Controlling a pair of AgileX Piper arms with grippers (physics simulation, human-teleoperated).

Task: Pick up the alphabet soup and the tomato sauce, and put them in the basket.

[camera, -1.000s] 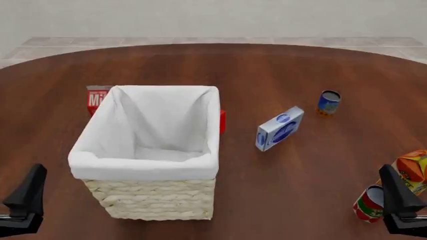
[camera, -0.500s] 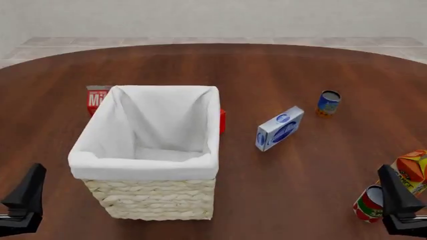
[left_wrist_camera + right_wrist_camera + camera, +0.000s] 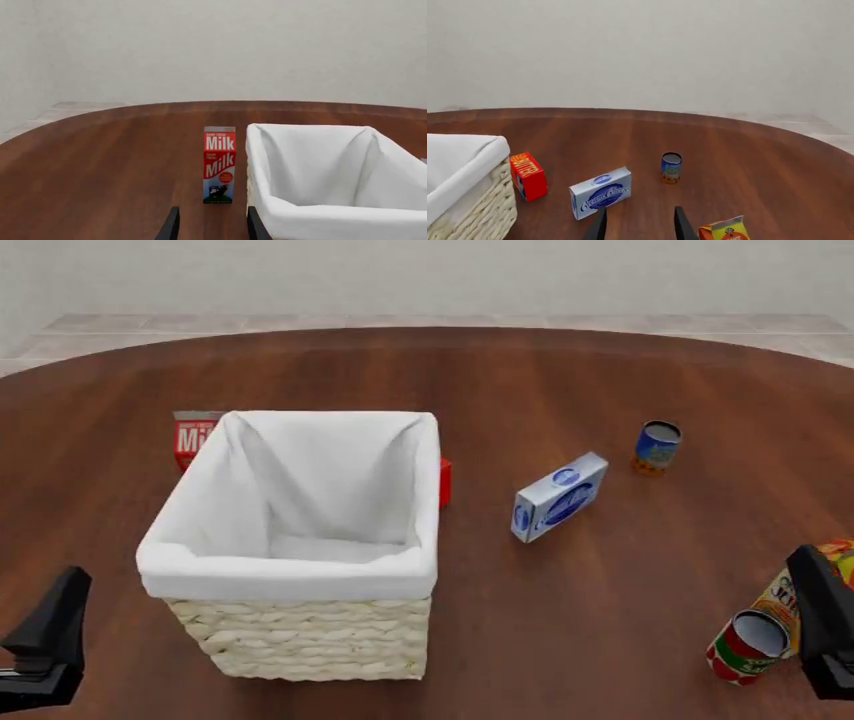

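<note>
You've got a brown wooden table (image 3: 561,380), upright red milk carton (image 3: 219,164), small red box (image 3: 528,176), blue-and-white cream cheese box (image 3: 559,496) lying mid-table, orange-yellow carton (image 3: 724,233) near the right edge.

The counter (image 3: 534,380) is dark reddish-brown wood grain, and the basket (image 3: 314,645) on it is cream woven wicker with a plain white cloth liner. The alphabet soup (image 3: 657,447) has a blue label with an orange-yellow band at its base and a grey top; the tomato sauce (image 3: 745,648) is red, green and white with a grey top. The milk carton (image 3: 219,164) is red with white lettering, the rectangular box (image 3: 559,497) is blue and white, the small box (image 3: 528,176) is red with yellow lettering, and the carton (image 3: 724,231) is orange and yellow.
</note>
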